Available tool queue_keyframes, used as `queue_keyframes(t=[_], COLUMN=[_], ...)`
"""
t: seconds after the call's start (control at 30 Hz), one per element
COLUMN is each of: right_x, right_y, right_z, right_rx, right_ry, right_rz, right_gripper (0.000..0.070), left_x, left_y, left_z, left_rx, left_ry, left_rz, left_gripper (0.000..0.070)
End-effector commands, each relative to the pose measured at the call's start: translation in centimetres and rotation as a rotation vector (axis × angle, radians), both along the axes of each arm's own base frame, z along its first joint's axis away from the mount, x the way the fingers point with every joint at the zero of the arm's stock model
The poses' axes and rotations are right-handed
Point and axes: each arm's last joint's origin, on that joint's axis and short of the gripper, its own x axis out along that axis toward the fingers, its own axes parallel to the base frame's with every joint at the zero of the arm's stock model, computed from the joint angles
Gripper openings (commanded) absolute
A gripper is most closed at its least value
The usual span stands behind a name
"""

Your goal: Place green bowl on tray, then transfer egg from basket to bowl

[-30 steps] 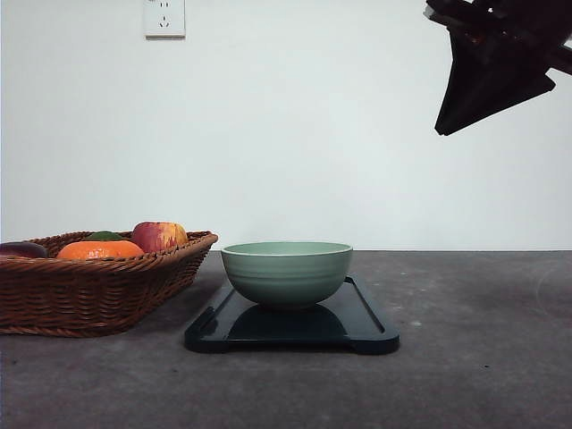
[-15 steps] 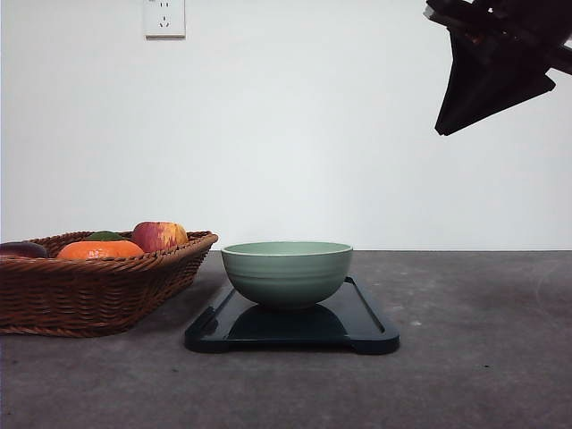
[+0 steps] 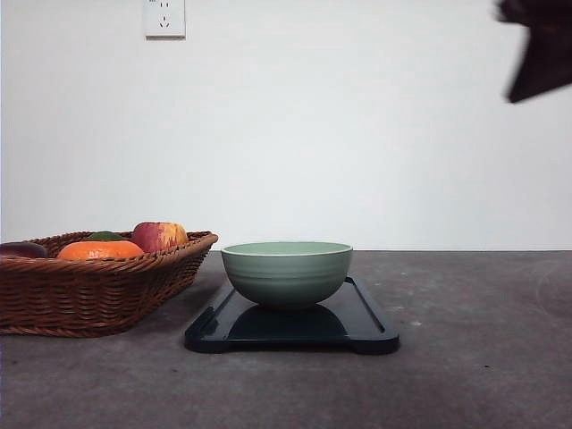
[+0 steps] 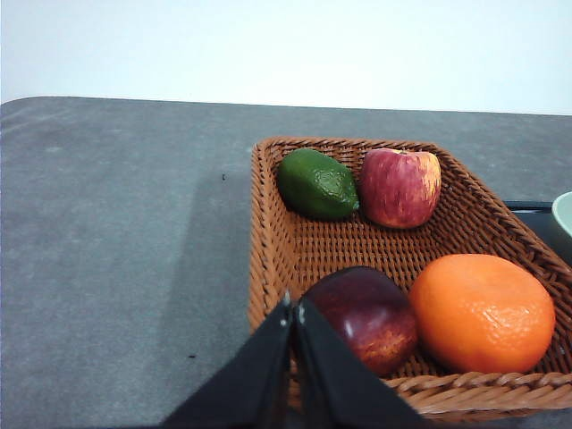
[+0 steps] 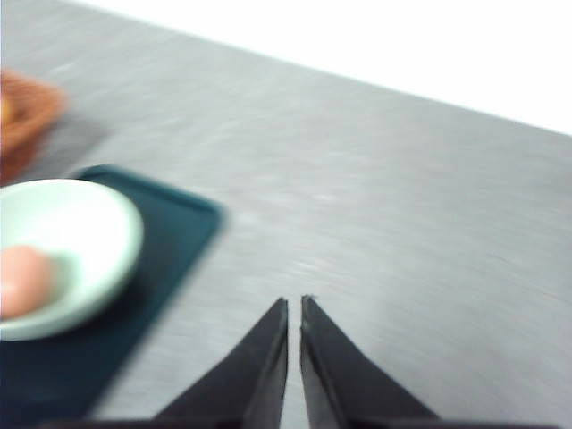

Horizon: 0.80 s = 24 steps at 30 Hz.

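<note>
On the grey bench (image 3: 465, 375), nearest the front camera, the tray (image 3: 366, 335) lies flat with its long side running away from the viewer. The green bowl (image 3: 287, 273) stands upright on it, in the middle, its base on the glossy dark surface. In the right wrist view, which is blurred, a pale pinkish egg (image 5: 22, 281) lies inside the bowl, against the near inner wall; from the front the bowl's wall hides it.

Just beside the tray, on the robot's left, sits the basket (image 3: 98, 290), its braided rim close to the bowl but apart from it. The left wrist view looks into it: a dark red fruit (image 4: 366, 317) and an orange (image 4: 483, 313) lie side by side at the near end, touching or nearly so, and a green lime (image 4: 317, 183) and a red-yellow apple (image 4: 400, 188) lie together at the far end.

The left gripper (image 4: 294, 308) hovers over the near rim of the basket, its fingers (image 4: 335, 375) pressed together with nothing between them. The right gripper (image 5: 294, 304) hangs above bare bench beside the tray, well clear of the bowl, its fingers (image 5: 259, 366) clenched to a thin slit and holding nothing; from the front it is a dark blurred shape high at the upper right.

Farthest back is a white wall (image 3: 357, 134) with a power socket (image 3: 164, 18) high on it
</note>
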Motion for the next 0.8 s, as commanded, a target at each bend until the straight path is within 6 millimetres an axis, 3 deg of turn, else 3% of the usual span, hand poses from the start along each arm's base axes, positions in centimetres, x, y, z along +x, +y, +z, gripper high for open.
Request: queue_keyframes(t=[0.0,0.23,0.47,0.77], right_x=[-1.4,-5.7,-7.0,-7.3], right_y=[-0.9,-3.7,-4.6,-4.9], right_z=[-1.5,-6.4,-10.3,-10.5], right_rx=[-0.002,0.026,0.049,0.056], right_ry=[-0.040,-0.166,-0.229,-0.230], right_rz=[-0.025,-0.155,-0.229,-0.255], right_gripper=[0.0015,0.0015,0.0015,0.0015], left_x=[0.1,0.1,0.1,0.1], left_y=[0.0,0.0,0.0,0.0], left_z=[-0.5,-0.5,-0.5,-0.5], left_rx=[0.010,0.010,0.010,0.010], left_ry=[0.005,0.005,0.005,0.005], left_rz=[0.004,0.004,0.004,0.004], left_gripper=[0.0000,0.0000,0.0000,0.0000])
